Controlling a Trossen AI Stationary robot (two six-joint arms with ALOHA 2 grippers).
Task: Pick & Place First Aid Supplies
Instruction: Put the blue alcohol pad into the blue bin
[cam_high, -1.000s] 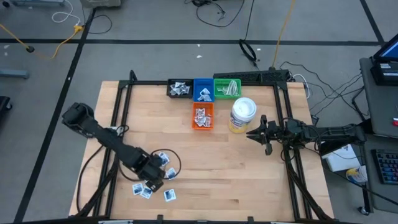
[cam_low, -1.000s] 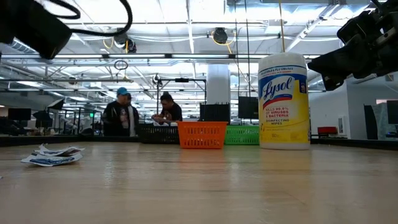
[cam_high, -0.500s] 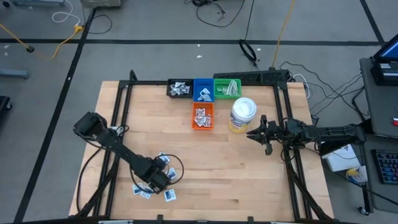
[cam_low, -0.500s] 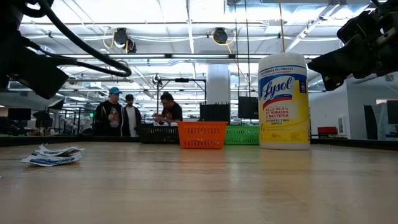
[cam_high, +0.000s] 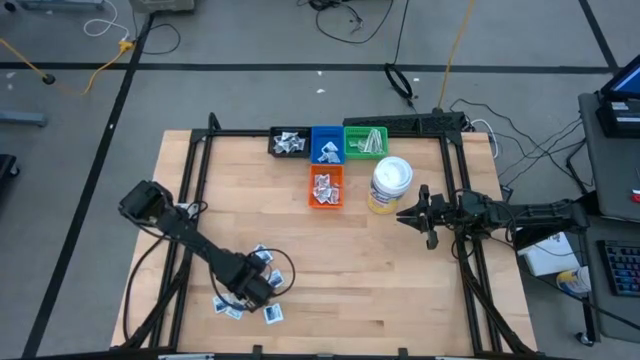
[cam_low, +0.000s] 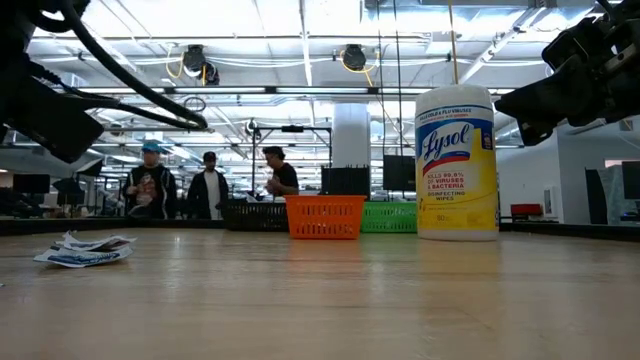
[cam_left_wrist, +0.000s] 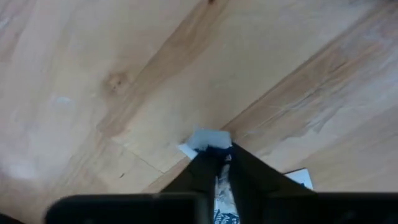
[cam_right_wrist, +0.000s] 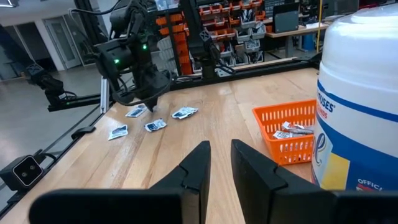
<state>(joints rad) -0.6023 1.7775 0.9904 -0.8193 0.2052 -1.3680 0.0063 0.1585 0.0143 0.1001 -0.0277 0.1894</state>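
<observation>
A: Packets (cam_high: 262, 282), where do they lie?

B: Loose ones are scattered near the front left part of the table (cam_high: 400, 290), right around and under the left gripper (cam_high: 258, 293). More sit in the bins at the far edge.

A: Start with the big things.

B: The wooden table fills the lower middle of the high view. The left arm (cam_high: 190, 236) runs from its base by the left edge to the loose pile. The right arm (cam_high: 520, 215) comes in from the right edge, well apart from the pile. A white and yellow wipes canister (cam_high: 389, 184) stands just beside the orange bin (cam_high: 325, 187). Behind them stand 3 bins in a row: a black bin (cam_high: 289, 143), a blue bin (cam_high: 326, 144) and a green bin (cam_high: 365, 141).

A: And the left gripper?

B: In the left wrist view its 2 fingers are nearly together, pinching a white and blue packet (cam_left_wrist: 209, 140) at their tips, low over the wood. Another packet corner (cam_left_wrist: 301, 178) shows just beside them.

A: The right gripper (cam_high: 410, 216)?

B: It hovers near the canister. In its wrist view the fingers (cam_right_wrist: 193, 168) stand a narrow gap apart with nothing between them.

A: Anything beyond the table?

B: 3 people (cam_low: 208, 186) stand far back in the low view.
</observation>
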